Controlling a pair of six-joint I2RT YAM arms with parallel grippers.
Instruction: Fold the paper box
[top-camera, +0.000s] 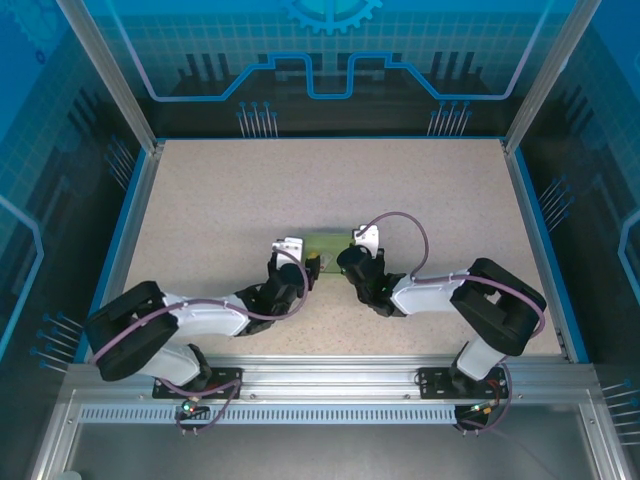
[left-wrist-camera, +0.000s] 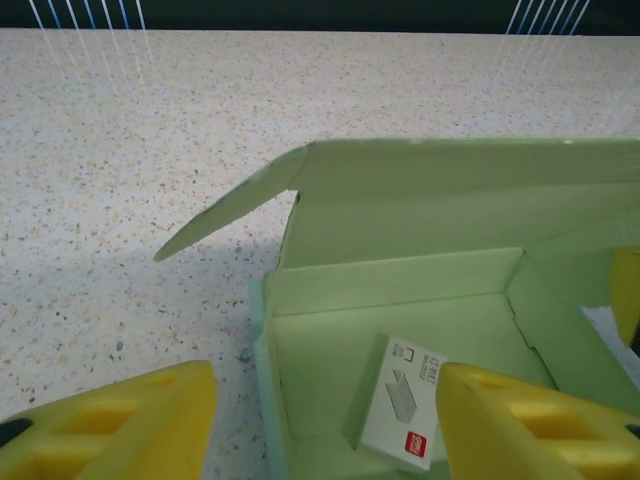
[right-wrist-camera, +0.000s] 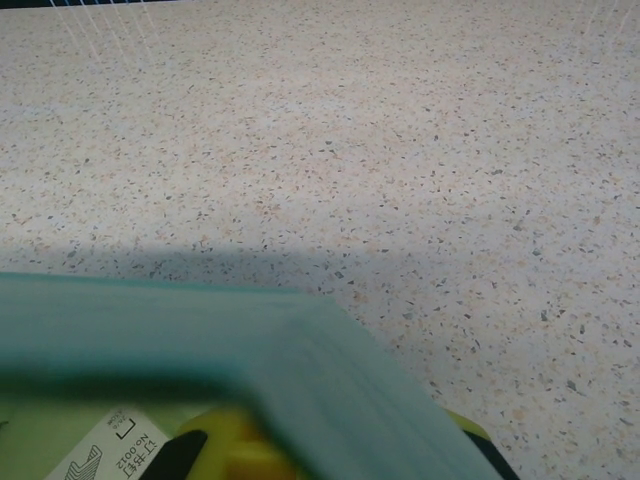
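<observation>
Looking down from above, where does the paper box (top-camera: 325, 242) sit? (Ana)

Around the middle of the table (top-camera: 200, 200), somewhat nearer its near edge than its far one, and well clear of the left and right edges. It lies between the two grippers. (Ben)

What is the left gripper (top-camera: 310, 265) doing? (Ana)

It is at the box's left end with its jaws parted. From its wrist camera, one yellow finger (left-wrist-camera: 130, 425) hangs outside over the speckled tabletop and the other is over the box's inside, so the box's left wall runs between them. I can't see either pad pressing on it. (Ben)

And the right gripper (top-camera: 350, 258)? (Ana)

Closed at the box's right end. Its wrist camera shows a blurred green wall close up with a yellow finger (right-wrist-camera: 245, 455) on the inner side and a sliver of yellow on the outer side, so it pinches that wall. (Ben)

Is the box folded? (Ana)

Partly. The walls stand up, the top is open, and a side flap (left-wrist-camera: 225, 215) sticks out to the left at a slant. A small white staple carton (left-wrist-camera: 400, 400) lies flat on the box floor. (Ben)
</observation>
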